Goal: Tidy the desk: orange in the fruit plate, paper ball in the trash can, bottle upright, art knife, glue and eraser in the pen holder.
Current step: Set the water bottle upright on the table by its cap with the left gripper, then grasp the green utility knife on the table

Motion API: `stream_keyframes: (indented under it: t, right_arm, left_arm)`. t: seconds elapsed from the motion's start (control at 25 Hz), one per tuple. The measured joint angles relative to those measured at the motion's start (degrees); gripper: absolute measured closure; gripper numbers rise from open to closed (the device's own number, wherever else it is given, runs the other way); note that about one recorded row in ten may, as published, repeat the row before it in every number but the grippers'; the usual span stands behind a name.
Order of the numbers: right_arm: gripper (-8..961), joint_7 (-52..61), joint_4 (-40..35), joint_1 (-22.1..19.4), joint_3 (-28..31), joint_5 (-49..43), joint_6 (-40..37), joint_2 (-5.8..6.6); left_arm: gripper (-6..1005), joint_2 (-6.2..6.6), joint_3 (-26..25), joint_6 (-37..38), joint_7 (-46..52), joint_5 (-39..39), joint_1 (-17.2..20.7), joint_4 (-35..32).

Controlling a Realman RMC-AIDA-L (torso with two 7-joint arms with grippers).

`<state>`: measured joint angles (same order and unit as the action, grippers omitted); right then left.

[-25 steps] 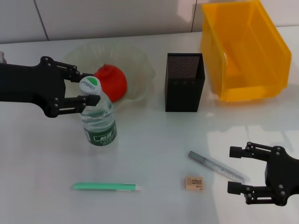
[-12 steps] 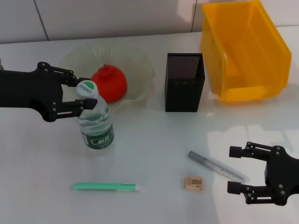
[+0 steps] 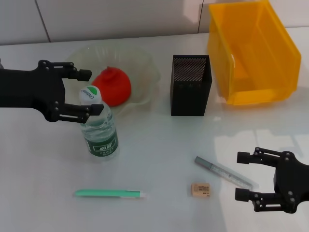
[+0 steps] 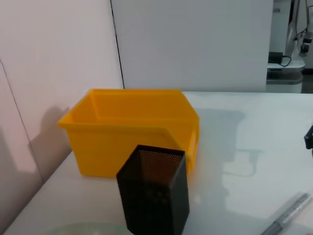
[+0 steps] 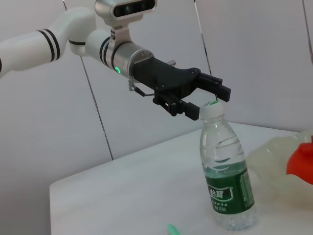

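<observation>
The bottle (image 3: 99, 128) stands upright on the table in front of the fruit plate (image 3: 145, 67), which holds the orange (image 3: 113, 86). My left gripper (image 3: 90, 92) is open, its fingers either side of the white cap without touching it; the right wrist view shows that gripper (image 5: 210, 102) and the bottle (image 5: 226, 181) too. At the near right my right gripper (image 3: 244, 176) is open and holds nothing. Beside it lie a grey art knife (image 3: 223, 172) and the eraser (image 3: 200, 189). A green glue stick (image 3: 108, 193) lies at the near left. The paper ball is out of view.
The black mesh pen holder (image 3: 190, 84) stands mid-table, with the yellow trash can (image 3: 251, 53) behind it to the right. The left wrist view shows the pen holder (image 4: 154, 196) in front of the trash can (image 4: 132, 127).
My left gripper has opened and let go of the bottle's cap. The bottle now stands upright on its own, a little further left. The right arm has not moved.
</observation>
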<state>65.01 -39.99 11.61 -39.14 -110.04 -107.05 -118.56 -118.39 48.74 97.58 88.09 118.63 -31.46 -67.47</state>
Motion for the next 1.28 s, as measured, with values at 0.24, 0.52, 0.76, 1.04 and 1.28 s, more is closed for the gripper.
stream_keyframes:
  t: [0.24, 0.52, 0.76, 1.04, 1.28]
  right_arm:
    - [143, 0.0, 0.0, 0.0, 0.1, 0.0, -0.1, 0.00]
    - [144, 0.3, -1.3, -0.1, 0.2, 0.2, -0.8, -0.05]
    - [145, 0.9, -4.1, -1.3, 1.4, 0.4, -1.8, -0.06]
    - [146, 1.2, -7.9, -2.7, 1.9, -1.0, -3.6, 0.24]
    - [146, 1.1, -7.6, -3.6, 1.9, -1.3, -3.3, 0.10]
  left_arm:
    - [148, 0.09, -3.5, 2.5, 1.1, -1.3, 0.5, -6.9]
    - [156, 0.19, -3.6, 6.3, 5.2, -5.1, 2.3, -17.7]
    - [163, 0.04, 15.0, 9.6, 16.2, -3.9, 6.2, -35.8]
    - [172, -0.20, 35.8, 5.9, 27.1, 9.2, 2.8, -36.5]
    - [180, -0.32, 47.8, 2.1, 32.6, 14.1, 0.3, -33.0]
